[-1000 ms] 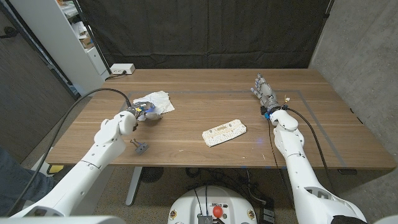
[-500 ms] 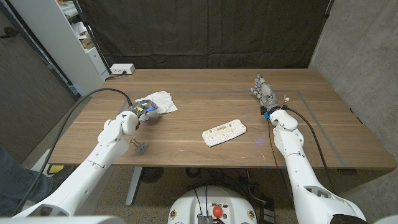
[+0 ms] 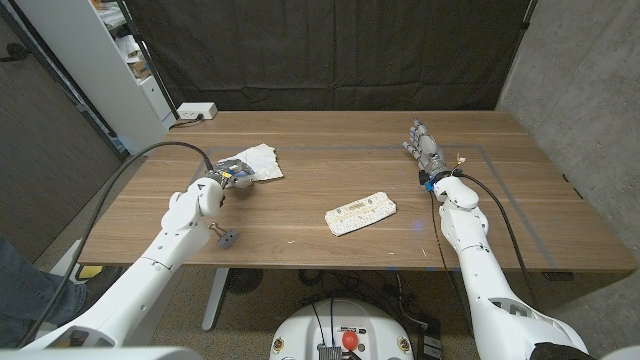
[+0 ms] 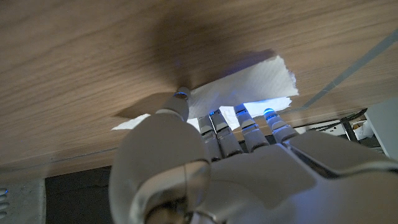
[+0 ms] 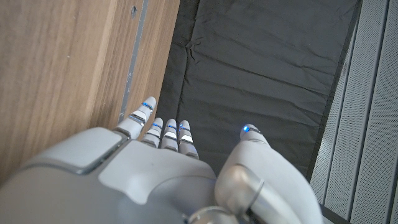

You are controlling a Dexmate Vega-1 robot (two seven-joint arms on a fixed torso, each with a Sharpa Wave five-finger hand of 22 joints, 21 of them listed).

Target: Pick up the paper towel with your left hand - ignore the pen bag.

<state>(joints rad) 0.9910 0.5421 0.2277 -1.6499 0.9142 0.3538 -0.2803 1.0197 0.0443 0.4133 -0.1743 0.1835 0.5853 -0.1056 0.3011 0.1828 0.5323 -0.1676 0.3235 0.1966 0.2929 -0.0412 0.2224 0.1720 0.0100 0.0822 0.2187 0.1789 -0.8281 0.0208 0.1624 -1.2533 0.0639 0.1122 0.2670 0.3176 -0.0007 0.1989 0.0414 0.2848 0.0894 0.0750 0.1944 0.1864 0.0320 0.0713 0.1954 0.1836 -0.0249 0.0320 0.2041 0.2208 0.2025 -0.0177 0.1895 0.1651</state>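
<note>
The crumpled white paper towel [image 3: 259,161] lies on the wooden table [image 3: 300,250] at the far left. My left hand [image 3: 229,175] is at its near edge, and its fingertips [image 4: 241,110] reach onto the towel [image 4: 249,84] with the thumb touching the towel's rim. The towel still lies on the wood and the fingers are not closed around it. The pen bag [image 3: 362,212], white with a pattern, lies at mid-table, apart from both hands. My right hand [image 3: 423,147] stands at the far right with its fingers [image 5: 163,130] spread and nothing in them.
A small grey object [image 3: 226,237] sits on the table beside my left forearm. A white power strip [image 3: 195,111] lies at the far left corner. A shelf unit [image 3: 110,60] stands left of the table, and a black curtain [image 3: 340,50] hangs behind it.
My left hand has slid a little forward onto the paper towel's near edge, covering its left part. The right arm and the pen bag have not moved.
</note>
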